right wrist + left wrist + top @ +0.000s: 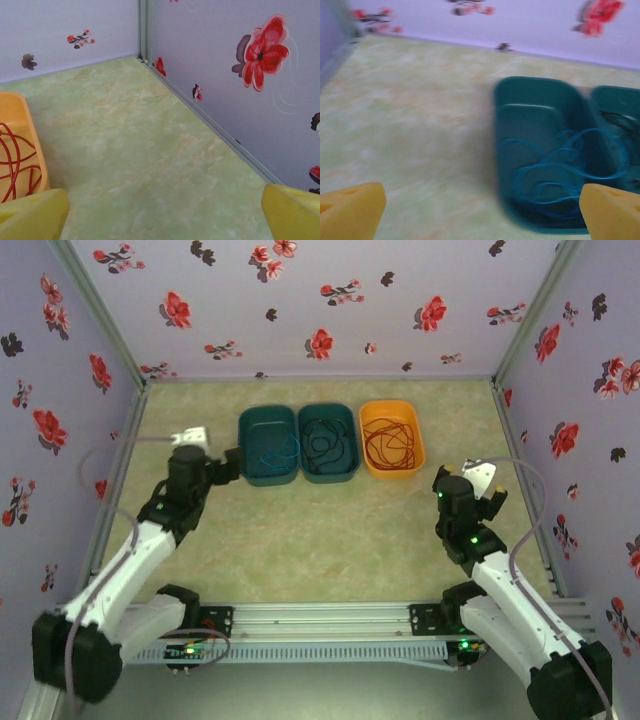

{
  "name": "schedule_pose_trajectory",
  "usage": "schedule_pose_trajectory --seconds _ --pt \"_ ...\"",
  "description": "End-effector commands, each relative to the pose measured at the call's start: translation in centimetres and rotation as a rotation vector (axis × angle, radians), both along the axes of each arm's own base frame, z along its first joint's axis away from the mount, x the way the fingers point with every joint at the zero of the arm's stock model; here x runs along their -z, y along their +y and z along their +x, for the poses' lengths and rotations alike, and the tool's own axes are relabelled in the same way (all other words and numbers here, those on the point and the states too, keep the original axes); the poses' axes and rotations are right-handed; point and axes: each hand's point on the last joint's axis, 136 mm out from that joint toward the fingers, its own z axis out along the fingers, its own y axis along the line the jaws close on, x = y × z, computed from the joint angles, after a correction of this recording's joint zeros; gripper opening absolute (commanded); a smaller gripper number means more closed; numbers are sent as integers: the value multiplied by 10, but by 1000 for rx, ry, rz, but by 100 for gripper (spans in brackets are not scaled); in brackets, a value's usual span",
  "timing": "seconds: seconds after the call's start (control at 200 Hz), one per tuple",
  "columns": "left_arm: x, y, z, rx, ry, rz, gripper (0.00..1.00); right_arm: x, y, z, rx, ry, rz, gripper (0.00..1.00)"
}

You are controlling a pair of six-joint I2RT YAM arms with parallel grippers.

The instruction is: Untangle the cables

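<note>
The left gripper holds its yellow fingers spread wide with nothing between them, over the table just beside the left teal bin. The right gripper is equally wide apart and empty, its fingers over bare table near the side wall. Each cable lies as a loose, separate coil in its own container in the row at the back of the table: the blue cable in the left teal bin, the black cable in the middle teal bin, and the red cable in the orange bin.
</note>
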Motion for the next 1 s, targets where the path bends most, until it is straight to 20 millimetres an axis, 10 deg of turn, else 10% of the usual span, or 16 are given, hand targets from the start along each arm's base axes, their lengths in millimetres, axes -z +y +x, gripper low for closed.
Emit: schedule_pose_trajectory --seconds 0.0,0.225,0.385,0.995 --pt "-4 -44 22 65 30 -20 100 9 -4 -1 28 -9 36 99" --pt "17 -104 69 139 144 69 100 14 -7 0 25 -17 33 99" --pt "22 -109 77 129 134 108 100 19 -7 1 8 -15 7 99" --pt "64 96 15 -276 -12 179 100 49 -13 64 -92 -152 37 99"
